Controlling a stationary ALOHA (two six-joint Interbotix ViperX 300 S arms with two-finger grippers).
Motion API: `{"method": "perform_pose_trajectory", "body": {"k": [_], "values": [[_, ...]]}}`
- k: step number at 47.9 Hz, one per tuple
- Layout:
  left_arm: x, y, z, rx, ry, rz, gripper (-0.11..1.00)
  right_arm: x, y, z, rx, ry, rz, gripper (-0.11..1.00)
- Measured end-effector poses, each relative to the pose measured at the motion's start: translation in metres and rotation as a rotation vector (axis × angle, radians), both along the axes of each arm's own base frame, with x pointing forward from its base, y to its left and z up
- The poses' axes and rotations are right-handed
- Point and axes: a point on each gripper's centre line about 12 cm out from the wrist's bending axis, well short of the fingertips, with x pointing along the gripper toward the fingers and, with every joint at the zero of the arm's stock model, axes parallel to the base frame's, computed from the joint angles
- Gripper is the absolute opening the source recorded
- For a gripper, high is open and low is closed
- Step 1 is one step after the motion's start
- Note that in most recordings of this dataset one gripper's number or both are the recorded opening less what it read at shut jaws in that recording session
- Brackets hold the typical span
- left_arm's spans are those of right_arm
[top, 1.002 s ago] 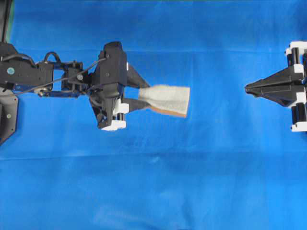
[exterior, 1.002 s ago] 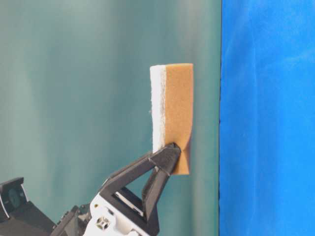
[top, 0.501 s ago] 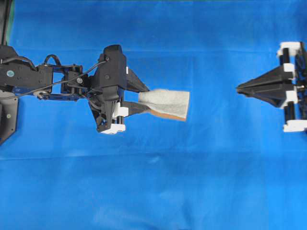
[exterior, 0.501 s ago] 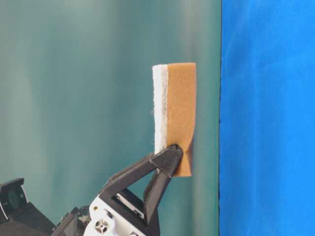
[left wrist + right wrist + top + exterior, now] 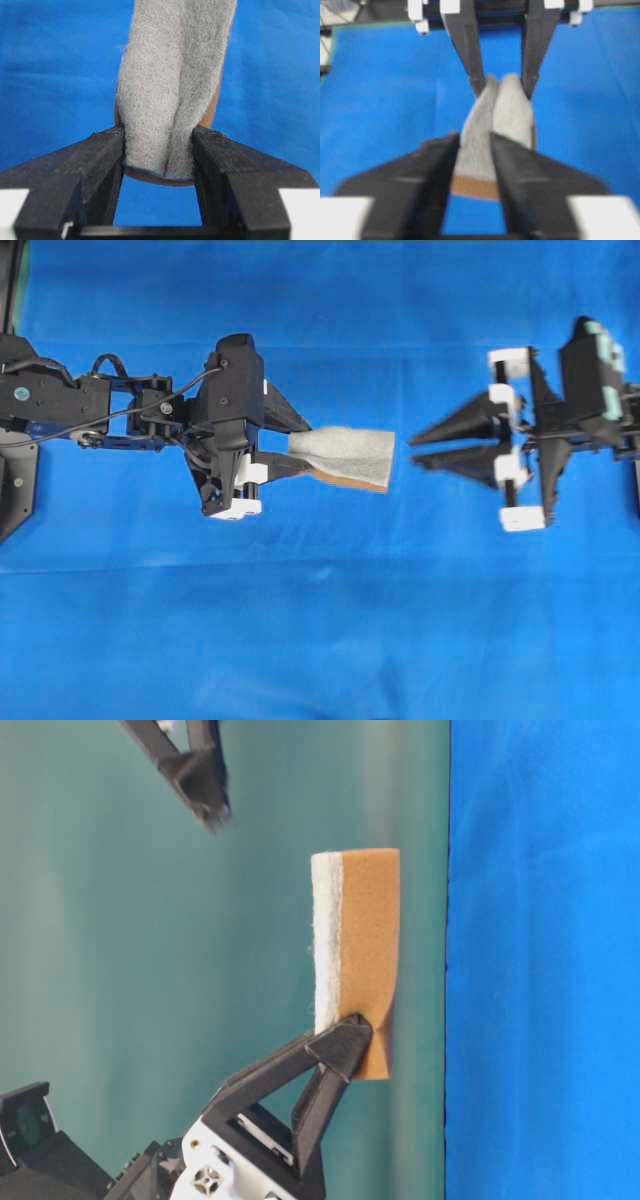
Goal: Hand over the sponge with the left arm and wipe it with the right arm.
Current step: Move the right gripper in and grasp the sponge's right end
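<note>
The sponge (image 5: 350, 453), grey fuzz on top and orange-brown below, hangs in the air above the blue cloth. My left gripper (image 5: 300, 452) is shut on its near end, and the grey layer creases between the fingers in the left wrist view (image 5: 172, 85). My right gripper (image 5: 413, 451), with teal patches on its housing, is open with a narrow gap. Its tips sit just off the sponge's free end without touching. The right wrist view, blurred, shows the sponge (image 5: 497, 125) beyond my right gripper (image 5: 475, 142). In the table-level view the sponge (image 5: 360, 960) stands upright in the left gripper (image 5: 345, 1040).
A blue cloth (image 5: 320, 620) covers the table. The left arm's base and cables (image 5: 40, 400) sit at the left edge. A right fingertip (image 5: 205, 805) shows at the top of the table-level view.
The right arm has moved left up to the sponge's free end, its gripper has turned only slightly and its fingers have parted. The left arm holds the sponge still.
</note>
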Motion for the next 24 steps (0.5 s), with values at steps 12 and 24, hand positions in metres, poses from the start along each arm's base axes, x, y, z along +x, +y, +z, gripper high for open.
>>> {"method": "perform_pose_trajectory", "body": {"k": [12,24], "values": [[0.000,0.000,0.000,0.000,0.000,0.000,0.36,0.033,0.000,-0.013,-0.003,0.067,-0.001,0.73],[0.000,0.000,0.000,0.000,0.002,0.000,0.36,0.045,-0.009,-0.023,-0.001,0.115,-0.029,0.73]]}}
